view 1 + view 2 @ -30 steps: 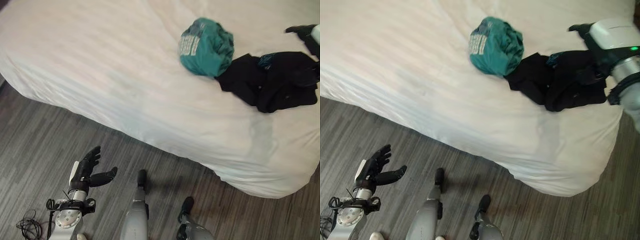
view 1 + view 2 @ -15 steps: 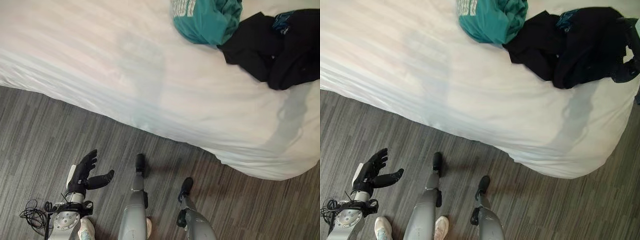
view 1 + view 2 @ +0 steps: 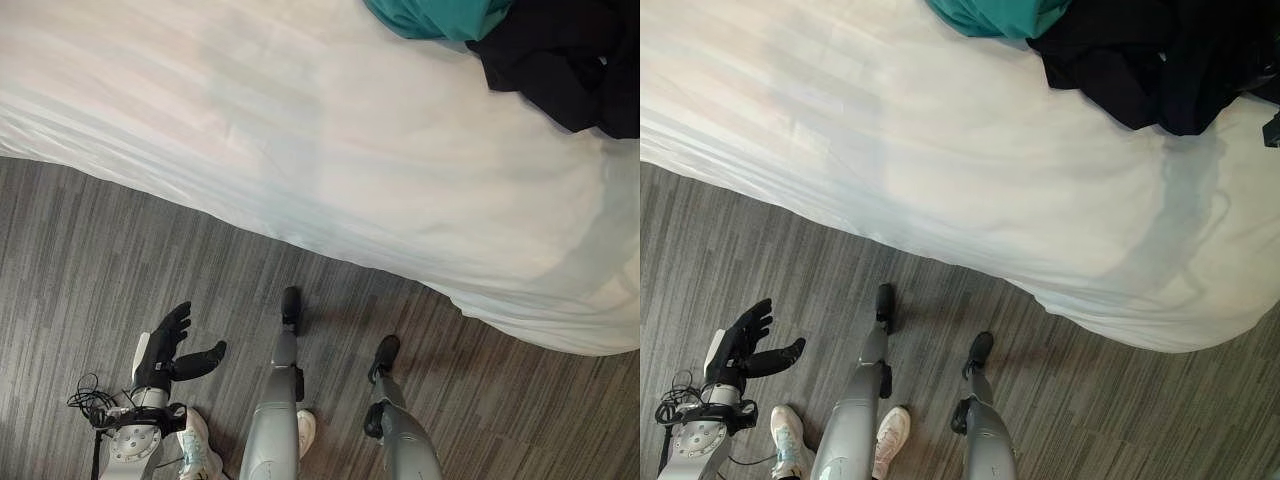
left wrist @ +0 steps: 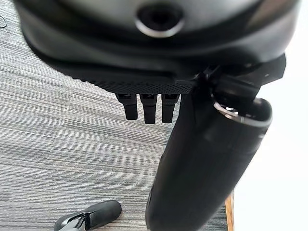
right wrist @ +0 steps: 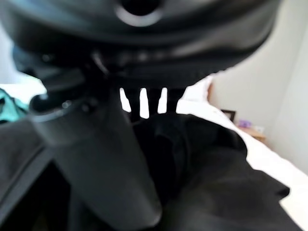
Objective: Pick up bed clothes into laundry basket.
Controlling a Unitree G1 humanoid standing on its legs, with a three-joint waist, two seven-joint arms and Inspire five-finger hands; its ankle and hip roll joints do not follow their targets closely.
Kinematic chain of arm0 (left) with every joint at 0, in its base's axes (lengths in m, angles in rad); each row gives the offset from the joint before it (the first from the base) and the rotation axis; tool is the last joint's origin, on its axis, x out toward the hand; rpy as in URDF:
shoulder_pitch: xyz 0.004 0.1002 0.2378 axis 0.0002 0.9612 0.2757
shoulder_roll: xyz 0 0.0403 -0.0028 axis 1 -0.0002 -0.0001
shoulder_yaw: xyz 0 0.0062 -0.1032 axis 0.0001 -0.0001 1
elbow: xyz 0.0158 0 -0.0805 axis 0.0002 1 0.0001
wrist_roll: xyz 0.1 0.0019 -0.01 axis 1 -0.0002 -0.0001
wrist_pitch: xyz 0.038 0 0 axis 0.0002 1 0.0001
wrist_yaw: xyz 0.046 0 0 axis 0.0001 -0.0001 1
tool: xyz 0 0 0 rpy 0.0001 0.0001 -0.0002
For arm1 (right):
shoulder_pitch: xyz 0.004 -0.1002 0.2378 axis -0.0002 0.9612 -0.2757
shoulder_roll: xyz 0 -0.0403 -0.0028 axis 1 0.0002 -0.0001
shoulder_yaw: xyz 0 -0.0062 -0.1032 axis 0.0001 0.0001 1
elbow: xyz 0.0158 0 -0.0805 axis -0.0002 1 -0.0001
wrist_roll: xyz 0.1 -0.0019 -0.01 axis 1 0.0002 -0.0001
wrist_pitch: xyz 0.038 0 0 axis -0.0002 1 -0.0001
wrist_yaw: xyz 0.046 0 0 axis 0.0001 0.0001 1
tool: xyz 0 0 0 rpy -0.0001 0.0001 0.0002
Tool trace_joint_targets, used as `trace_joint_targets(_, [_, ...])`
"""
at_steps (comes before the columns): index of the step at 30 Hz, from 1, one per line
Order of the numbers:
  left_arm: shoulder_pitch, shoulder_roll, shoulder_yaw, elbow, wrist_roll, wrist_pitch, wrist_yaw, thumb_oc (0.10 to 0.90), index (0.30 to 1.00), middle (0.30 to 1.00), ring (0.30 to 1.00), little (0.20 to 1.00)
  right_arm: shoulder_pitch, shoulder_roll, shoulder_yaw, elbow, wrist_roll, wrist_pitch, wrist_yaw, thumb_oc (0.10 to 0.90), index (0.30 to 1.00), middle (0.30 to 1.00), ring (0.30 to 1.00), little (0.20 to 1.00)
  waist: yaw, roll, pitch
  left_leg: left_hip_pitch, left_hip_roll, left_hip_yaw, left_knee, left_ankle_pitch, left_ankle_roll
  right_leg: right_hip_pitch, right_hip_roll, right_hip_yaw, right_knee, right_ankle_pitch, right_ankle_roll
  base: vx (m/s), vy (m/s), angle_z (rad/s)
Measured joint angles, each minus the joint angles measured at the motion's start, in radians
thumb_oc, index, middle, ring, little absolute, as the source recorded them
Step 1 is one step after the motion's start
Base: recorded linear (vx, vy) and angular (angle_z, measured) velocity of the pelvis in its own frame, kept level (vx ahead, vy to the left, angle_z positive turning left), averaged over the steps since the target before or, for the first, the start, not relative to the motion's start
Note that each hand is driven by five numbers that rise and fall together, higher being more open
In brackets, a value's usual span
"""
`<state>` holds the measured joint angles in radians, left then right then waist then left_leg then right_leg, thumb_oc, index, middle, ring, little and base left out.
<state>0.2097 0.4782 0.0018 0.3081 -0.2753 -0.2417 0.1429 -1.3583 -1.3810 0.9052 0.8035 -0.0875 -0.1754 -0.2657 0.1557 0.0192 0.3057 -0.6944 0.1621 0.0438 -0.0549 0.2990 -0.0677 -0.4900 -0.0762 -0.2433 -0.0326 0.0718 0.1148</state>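
Left hand (image 3: 168, 350): low over the grey wood-plank floor (image 3: 90, 260), fingers straight and spread, thumb standing out to the side, holding nothing; its own wrist view shows the fingers (image 4: 147, 107) extended in a row over the planks with the thumb (image 4: 207, 159) in front, nothing between them. A person's white shoes (image 3: 890, 432) stand on the floor just behind and beside this hand, nearer the robot than the bed. Bed (image 3: 300, 130): white striped cover, well ahead of the left hand, its edge running across the floor and its rounded corner falling away toward the robot's right. Black garment (image 3: 1140, 60): crumpled heap on the bed near that corner, far from the left hand and directly under the right hand. Right hand (image 5: 110, 159): seen in its wrist view lying against the black garment (image 5: 211, 183), thumb pointing down into the cloth and the fingers (image 5: 144, 101) reaching out beyond it; whether the fingers are curled into the cloth or straight cannot be told. Teal garment (image 3: 440, 15): bunched on the bed, touching the black garment on the side away from the right hand, toward the robot's left; a strip of it shows past the right hand's thumb (image 5: 7, 108). Beyond the right hand: more white bedding and a pale wall (image 5: 284, 86).
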Motion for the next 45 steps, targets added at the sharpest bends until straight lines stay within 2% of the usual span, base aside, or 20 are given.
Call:
trace_joint_targets(5, [-0.040, -0.018, -0.005, 0.085, -0.022, -0.005, -0.001, 0.800, 0.900, 0.900, 0.900, 0.900, 0.042, 0.018, -0.043, 0.009, 0.055, 0.001, 0.003, 0.400, 0.300, 0.300, 0.300, 0.300, -0.010, 0.002, -0.001, -0.004, 0.000, 0.001, 0.002, 0.000, 0.000, -0.013, -0.003, 0.005, 0.018, 0.000, 0.000, -0.02, 0.007, -0.03])
trace_joint_targets(11, [-0.114, -0.090, 0.003, 0.437, -0.080, 0.013, -0.001, 0.800, 0.900, 0.900, 0.900, 0.900, 0.157, 0.024, -0.110, -0.109, 0.072, 0.020, 0.015, 0.400, 0.300, 0.300, 0.300, 0.300, -0.036, 0.002, -0.001, 0.096, 0.000, 0.003, -0.005, 0.001, 0.001, 0.080, -0.008, 0.007, 0.025, -0.005, 0.007, 0.02, 0.015, 0.03])
trace_joint_targets(12, [-0.134, -0.125, 0.030, 0.590, -0.092, 0.023, -0.001, 0.800, 0.900, 0.900, 0.900, 0.900, 0.275, 0.025, -0.233, -0.180, 0.080, 0.019, 0.019, 0.400, 0.300, 0.300, 0.300, 0.300, -0.053, 0.002, 0.000, 0.165, -0.004, 0.003, -0.017, 0.000, 0.000, 0.150, -0.016, 0.011, 0.018, -0.012, 0.017, 0.07, 0.038, 0.10])
trace_joint_targets(13, [-0.141, -0.137, 0.052, 0.637, -0.105, 0.045, 0.003, 0.800, 0.900, 0.900, 0.900, 0.900, 0.368, 0.026, -0.340, -0.236, 0.081, 0.019, 0.019, 0.400, 0.300, 0.300, 0.300, 0.300, -0.060, 0.001, 0.000, 0.199, -0.006, 0.004, -0.027, 0.000, 0.000, 0.184, -0.017, 0.011, 0.011, -0.017, 0.022, 0.14, 0.118, 0.18])
trace_joint_targets(14, [-0.104, -0.132, 0.059, 0.653, -0.118, 0.089, 0.009, 0.800, 0.900, 0.900, 0.900, 0.900, 0.589, 0.029, -0.573, -0.342, 0.093, 0.004, -0.003, 0.400, 0.300, 0.300, 0.300, 0.300, -0.074, -0.008, -0.004, 0.249, -0.006, 0.001, -0.032, -0.004, -0.003, 0.240, -0.011, 0.010, 0.003, -0.027, 0.028, 0.08, 0.092, 0.06])
trace_joint_targets(15, [-0.084, -0.128, 0.066, 0.631, -0.118, 0.091, 0.010, 0.800, 0.900, 0.900, 0.900, 0.900, 0.657, 0.032, -0.638, -0.353, 0.097, -0.001, -0.011, 0.400, 0.300, 0.300, 0.300, 0.300, -0.085, -0.009, -0.007, 0.260, -0.002, 0.005, -0.032, -0.009, -0.009, 0.253, -0.013, 0.017, -0.004, -0.026, 0.026, 0.13, 0.150, 0.29])
trace_joint_targets(16, [-0.063, -0.122, 0.098, 0.554, -0.117, 0.119, 0.013, 0.800, 0.900, 0.900, 0.900, 0.900, 1.001, 0.162, -1.073, -0.434, 0.097, -0.026, -0.026, 0.400, 0.300, 0.300, 0.300, 0.300, -0.080, -0.013, -0.008, 0.291, 0.000, 0.010, -0.032, -0.036, -0.006, 0.303, -0.010, -0.007, -0.010, -0.031, 0.008, 0.04, 0.060, 0.22])
trace_joint_targets(18, [-0.013, -0.096, 0.130, 0.437, -0.116, 0.115, 0.024, 0.800, 0.900, 0.900, 0.900, 0.900, 1.240, 0.267, -1.247, -0.431, 0.114, -0.013, -0.050, 0.400, 0.300, 0.300, 0.300, 0.300, -0.088, -0.028, -0.022, 0.350, -0.009, 0.032, -0.033, -0.054, -0.007, 0.344, -0.023, 0.011, 0.010, -0.052, 0.004, 0.05, 0.085, 0.06])
trace_joint_targets(20, [0.002, -0.048, 0.150, 0.356, -0.109, 0.124, 0.040, 0.800, 0.900, 0.900, 0.900, 0.900, 1.379, 0.299, -1.299, -0.390, 0.112, 0.019, -0.045, 0.400, 0.300, 0.300, 0.300, 0.300, -0.113, -0.036, -0.051, 0.369, -0.016, 0.065, -0.035, -0.085, -0.045, 0.357, -0.040, 0.032, -0.002, -0.052, 0.001, 0.04, 0.068, -0.11])
trace_joint_targets(21, [0.014, -0.013, 0.189, 0.288, -0.093, 0.124, 0.045, 0.800, 0.900, 0.900, 0.900, 0.900, 1.447, 0.391, -1.387, -0.376, 0.114, 0.014, -0.052, 0.400, 0.300, 0.300, 0.300, 0.300, -0.126, -0.055, -0.067, 0.381, -0.021, 0.094, -0.032, -0.097, -0.059, 0.377, -0.061, 0.026, -0.027, -0.033, -0.006, 0.05, 0.057, -0.24])
trace_joint_targets(24, [0.010, 0.060, 0.273, 0.220, -0.015, 0.115, 0.090, 0.800, 0.900, 0.900, 0.900, 0.900, 1.500, 0.472, -1.416, -0.265, 0.120, 0.081, -0.069, 0.400, 0.300, 0.300, 0.300, 0.300, -0.190, -0.018, -0.108, 0.432, -0.037, 0.112, -0.039, -0.084, -0.015, 0.412, -0.070, 0.069, -0.066, 0.000, 0.031, 0.03, 0.034, -0.29])
trace_joint_targets(28, [-0.005, 0.124, 0.343, 0.118, 0.065, 0.119, 0.130, 0.800, 0.900, 0.900, 0.900, 0.900, 1.629, 0.584, -1.439, -0.247, 0.133, 0.121, -0.065, 0.400, 0.300, 0.300, 0.300, 0.300, -0.250, 0.018, -0.145, 0.468, -0.021, 0.128, -0.040, -0.089, -0.019, 0.432, -0.059, 0.088, -0.067, 0.002, 0.029, 0.03, 0.011, -0.21])
trace_joint_targets(30, [-0.032, 0.127, 0.346, 0.046, 0.107, 0.116, 0.135, 0.800, 0.900, 0.900, 0.900, 0.900, 1.666, 0.626, -1.438, -0.201, 0.137, 0.140, -0.064, 0.400, 0.300, 0.300, 0.300, 0.300, -0.259, 0.034, -0.158, 0.481, -0.007, 0.135, -0.040, -0.107, -0.044, 0.439, -0.051, 0.100, -0.067, 0.002, 0.017, 0.02, -0.018, -0.30])
trace_joint_targets(31, [-0.098, 0.139, 0.330, 0.032, 0.131, 0.118, 0.137, 0.800, 0.900, 0.900, 0.900, 0.900, 1.642, 0.679, -1.438, -0.090, 0.143, 0.139, -0.064, 0.400, 0.300, 0.300, 0.300, 0.300, -0.276, -0.002, -0.178, 0.501, -0.023, 0.137, -0.013, -0.104, -0.088, 0.415, -0.093, 0.112, -0.067, 0.013, -0.019, 0.02, -0.022, -0.42])
trace_joint_targets(32, [-0.122, 0.147, 0.322, 0.029, 0.132, 0.118, 0.137, 0.800, 0.900, 0.900, 0.900, 0.900, 1.631, 0.694, -1.438, -0.061, 0.147, 0.140, -0.064, 0.400, 0.300, 0.300, 0.300, 0.300, -0.279, -0.005, -0.191, 0.505, -0.015, 0.135, 0.009, -0.113, -0.097, 0.406, -0.102, 0.113, -0.067, 0.016, -0.021, 0.04, -0.026, -0.46])
trace_joint_targets(34, [-0.190, 0.149, 0.300, -0.003, 0.159, 0.127, 0.143, 0.800, 0.900, 0.900, 0.900, 0.900, 1.630, 0.704, -1.413, 0.011, 0.168, 0.137, -0.063, 0.400, 0.300, 0.300, 0.300, 0.300, -0.310, 0.051, -0.205, 0.605, 0.039, 0.126, -0.030, -0.147, -0.114, 0.414, -0.078, 0.126, -0.060, 0.031, 0.007, 0.01, -0.035, -0.28])
trace_joint_targets(36, [-0.268, 0.196, 0.276, -0.053, 0.202, 0.118, 0.170, 0.800, 0.900, 0.900, 0.900, 0.900, 1.607, 0.783, -1.347, 0.070, 0.198, 0.155, -0.039, 0.400, 0.300, 0.300, 0.300, 0.300, -0.336, 0.020, -0.202, 0.622, 0.033, 0.134, -0.043, -0.159, -0.091, 0.424, -0.082, 0.142, -0.067, 0.045, 0.027, -0.01, -0.036, -0.22])
trace_joint_targets(39, [-0.393, 0.295, 0.181, 0.012, 0.293, 0.128, 0.223, 0.800, 0.900, 0.900, 0.900, 0.900, 1.627, 0.823, -1.213, 0.167, 0.212, 0.136, -0.002, 0.400, 0.300, 0.300, 0.300, 0.300, -0.384, 0.003, -0.215, 0.632, 0.037, 0.152, -0.043, -0.165, -0.087, 0.411, -0.080, 0.169, -0.068, 0.046, 0.036, 0.00, -0.033, -0.18])
trace_joint_targets(43, [-0.615, 0.417, -0.052, 0.236, 0.382, 0.175, 0.282, 0.800, 0.900, 0.900, 0.900, 0.900, 1.623, 0.841, -1.096, 0.311, 0.220, 0.127, 0.042, 0.400, 0.300, 0.300, 0.300, 0.300, -0.405, 0.057, -0.235, 0.601, 0.070, 0.172, -0.043, -0.164, -0.092, 0.367, -0.046, 0.197, -0.067, 0.050, 0.027, 0.01, -0.032, -0.23])
trace_joint_targets(45, [-0.646, 0.446, -0.090, 0.292, 0.445, 0.189, 0.292, 0.800, 0.900, 0.900, 0.900, 0.900, 1.615, 0.846, -1.074, 0.334, 0.222, 0.131, 0.078, 0.400, 0.300, 0.300, 0.300, 0.300, -0.422, 0.091, -0.229, 0.606, 0.084, 0.203, -0.043, -0.161, -0.097, 0.353, -0.025, 0.222, -0.067, 0.063, 0.020, -0.04, -0.009, -0.44])
